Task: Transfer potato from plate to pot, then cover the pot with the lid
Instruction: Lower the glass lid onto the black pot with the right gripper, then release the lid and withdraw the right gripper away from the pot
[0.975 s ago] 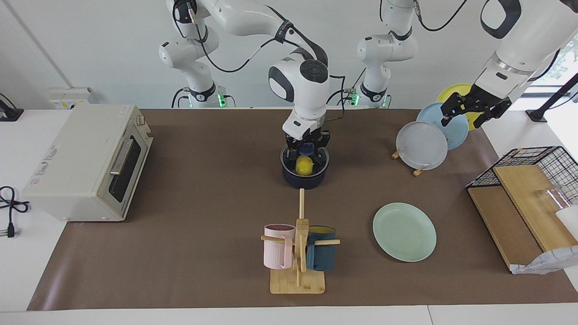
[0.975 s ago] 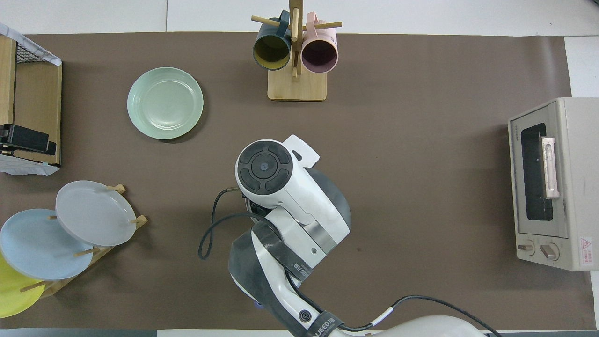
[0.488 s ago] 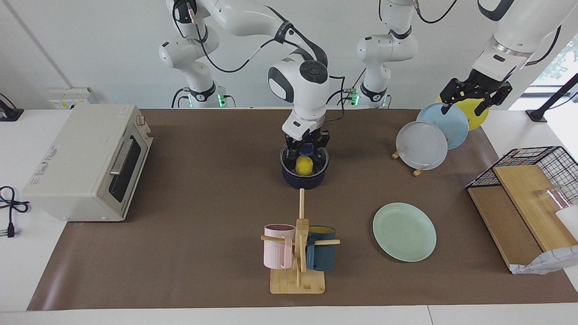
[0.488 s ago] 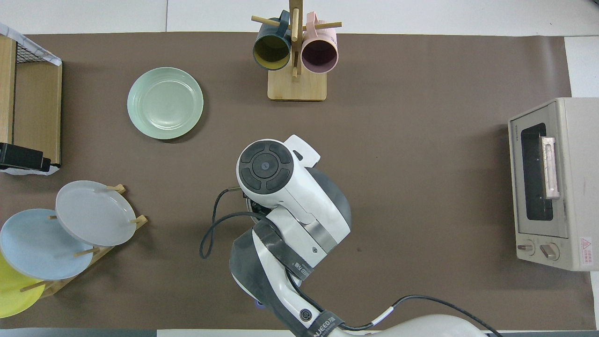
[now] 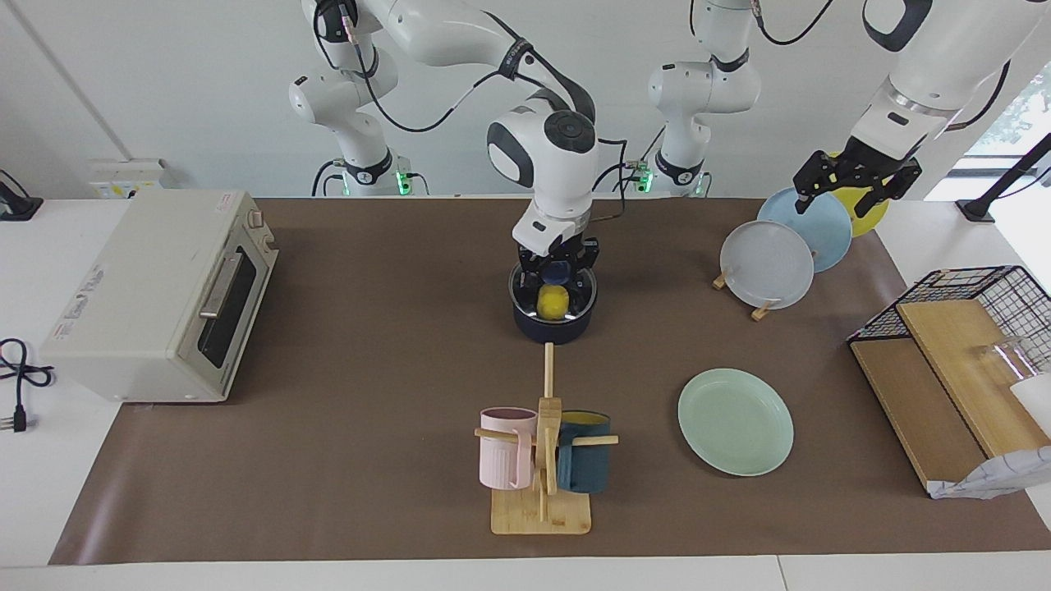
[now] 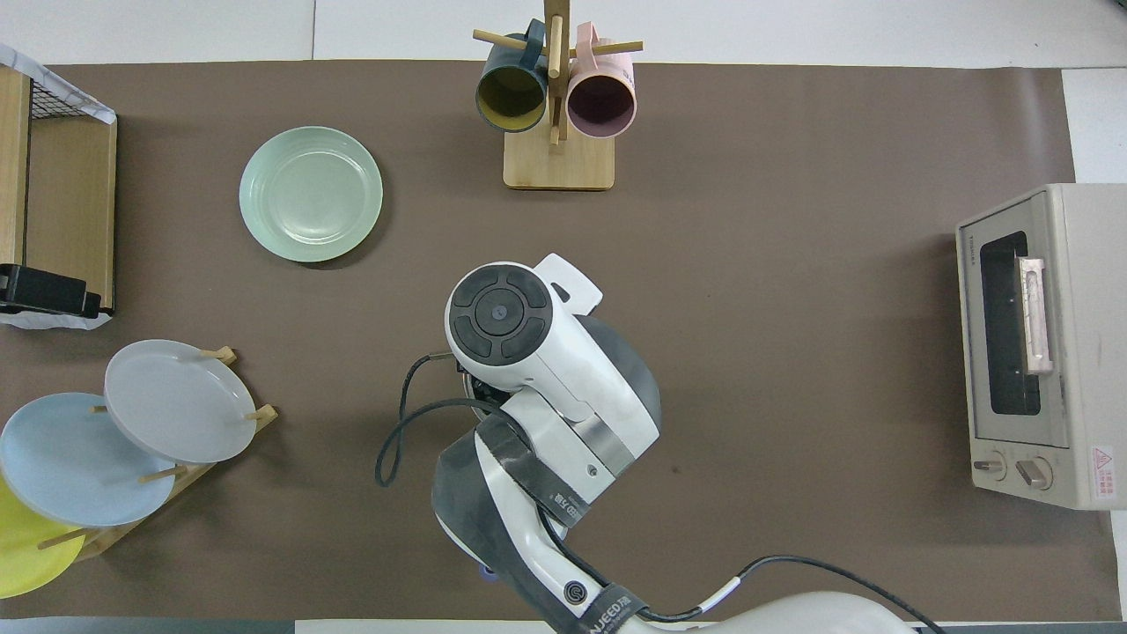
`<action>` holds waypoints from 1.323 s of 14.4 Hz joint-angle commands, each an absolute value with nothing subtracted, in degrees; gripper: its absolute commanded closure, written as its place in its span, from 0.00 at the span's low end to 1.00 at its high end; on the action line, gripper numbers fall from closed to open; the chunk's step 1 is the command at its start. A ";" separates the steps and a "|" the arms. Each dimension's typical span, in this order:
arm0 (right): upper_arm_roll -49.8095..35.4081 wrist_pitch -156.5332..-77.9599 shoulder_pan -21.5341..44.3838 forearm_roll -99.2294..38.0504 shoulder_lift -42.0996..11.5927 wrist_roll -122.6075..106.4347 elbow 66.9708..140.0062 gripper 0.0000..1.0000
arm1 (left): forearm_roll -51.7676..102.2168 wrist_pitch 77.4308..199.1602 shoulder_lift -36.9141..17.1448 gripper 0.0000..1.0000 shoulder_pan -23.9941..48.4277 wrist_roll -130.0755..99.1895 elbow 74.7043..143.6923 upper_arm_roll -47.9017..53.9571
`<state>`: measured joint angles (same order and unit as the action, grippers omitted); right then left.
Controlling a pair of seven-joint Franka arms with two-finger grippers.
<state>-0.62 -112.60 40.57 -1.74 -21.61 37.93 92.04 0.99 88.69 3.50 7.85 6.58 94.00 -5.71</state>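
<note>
At mid-counter [image 5: 369, 377], the right claw [image 5: 557, 271] sits directly over the navy pot [image 5: 553, 327], down at the blue knob of the glass lid [image 5: 554, 287] that rests on the pot's rim. Whether its fingers clamp the knob or have let go cannot be told from where I stand. The yellow potato [image 5: 553, 302] lies inside the pot, visible through the glass. The mint-green plate [image 5: 735, 421] sits bare on the brown mat, farther from the robots than the pot and toward the left arm's end. The left claw [image 5: 854, 180] hangs with fingers spread apart above the rack of upright plates [image 5: 768, 264], holding nothing. From overhead, the right arm covers most of the pot.
</note>
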 commanded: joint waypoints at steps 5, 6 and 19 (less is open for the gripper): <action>-0.79 -109.79 34.73 0.79 -20.39 35.43 86.50 0.00 | 0.00 89.21 2.37 0.00 5.10 5.36 91.49 -1.32; -0.79 -107.77 33.06 0.62 -20.30 33.94 85.18 0.00 | 0.09 89.21 2.37 0.00 5.01 5.45 91.49 -1.32; 2.99 -90.17 12.58 1.05 3.59 9.32 98.94 0.00 | 0.18 88.94 2.81 0.00 4.75 5.27 92.02 -1.32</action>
<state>3.38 -88.52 14.61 0.23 -0.71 11.55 91.98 0.99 88.99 2.47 4.27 5.89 91.88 -1.26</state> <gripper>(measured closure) 0.000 0.000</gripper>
